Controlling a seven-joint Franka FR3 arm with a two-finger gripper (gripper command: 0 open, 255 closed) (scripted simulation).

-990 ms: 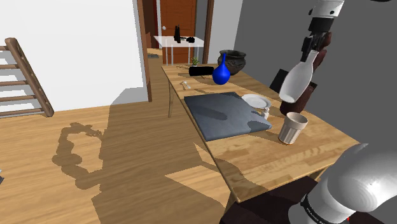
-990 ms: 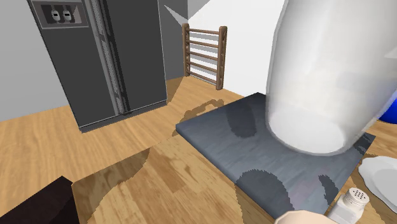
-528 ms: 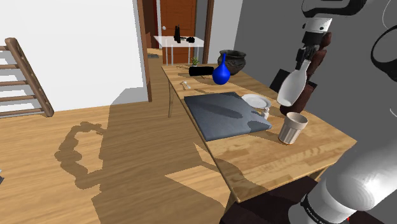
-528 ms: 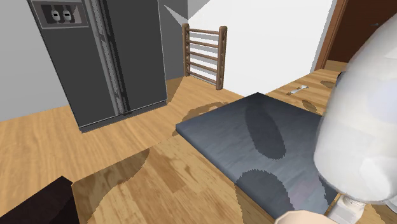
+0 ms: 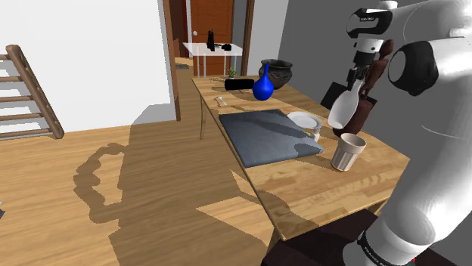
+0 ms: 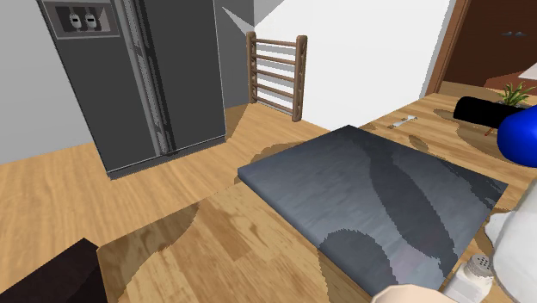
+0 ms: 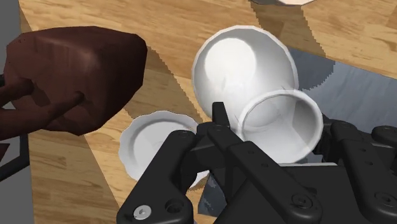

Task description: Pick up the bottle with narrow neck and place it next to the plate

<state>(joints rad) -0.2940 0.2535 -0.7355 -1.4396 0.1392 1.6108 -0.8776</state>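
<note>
Black gripper (image 5: pixel 354 78) is clenched on the narrow neck of the white bottle (image 5: pixel 344 110) and holds it in the air above the wooden table (image 5: pixel 333 189), not touching the surface. In the wrist view the gripper (image 7: pixel 275 125) clasps the neck from both sides, and the open mouth and round body of the bottle (image 7: pixel 245 63) are seen from above. The bottle is tilted, its base pointing down and a little to the shoulder view's left. It hangs over the tabletop, inside the long edge at the shoulder view's right, in front of a brown chair (image 5: pixel 369 113) that stands at that edge.

Below the bottle, the white plate (image 5: pixel 305 119) lies just beside the far corner of a grey mat (image 5: pixel 265 136). A small shaker (image 5: pixel 316 134) stands between the plate and a beige cup (image 5: pixel 347 151); the cup is at the near corner of the mat. In the wrist view the plate (image 7: pixel 153 143) lies between the bottle and the chair (image 7: pixel 70 76).

At the far end of the table stand a blue vase (image 5: pixel 263 87), a black cylinder (image 5: pixel 238 84) lying on its side, and a dark pot (image 5: pixel 276 73). In the second exterior view the bottle (image 6: pixel 516 250) shows at the lower right corner, above the shaker (image 6: pixel 478 271).
</note>
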